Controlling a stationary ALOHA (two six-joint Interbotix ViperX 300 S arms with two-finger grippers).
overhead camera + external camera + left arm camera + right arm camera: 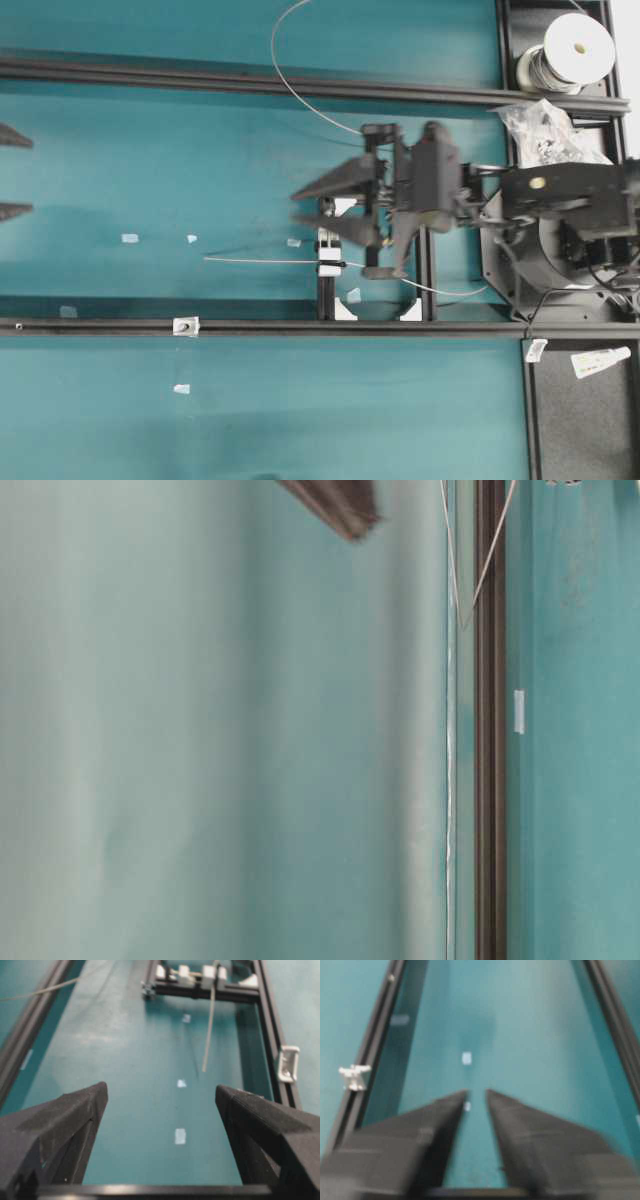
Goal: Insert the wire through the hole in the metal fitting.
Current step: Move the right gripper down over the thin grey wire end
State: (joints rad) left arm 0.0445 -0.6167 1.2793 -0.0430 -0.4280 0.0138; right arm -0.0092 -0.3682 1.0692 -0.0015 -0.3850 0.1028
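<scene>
— Teal surface (250,420), what's on it?
— Wire (270,261) lies straight mid-surface; metal fitting (185,326) sits on the dark rail (300,327), apart.
— Hands?
— Left hand (160,1102) spread wide, right hand (476,1096) parted, both empty.

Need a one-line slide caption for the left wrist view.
Open left fingers frame the wire ahead, metal fitting off to the right.

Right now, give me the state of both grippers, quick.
Left gripper: open wide, holding nothing.
Right gripper: jaws slightly apart, nothing between them; it holds neither the wire nor the metal fitting.
</scene>
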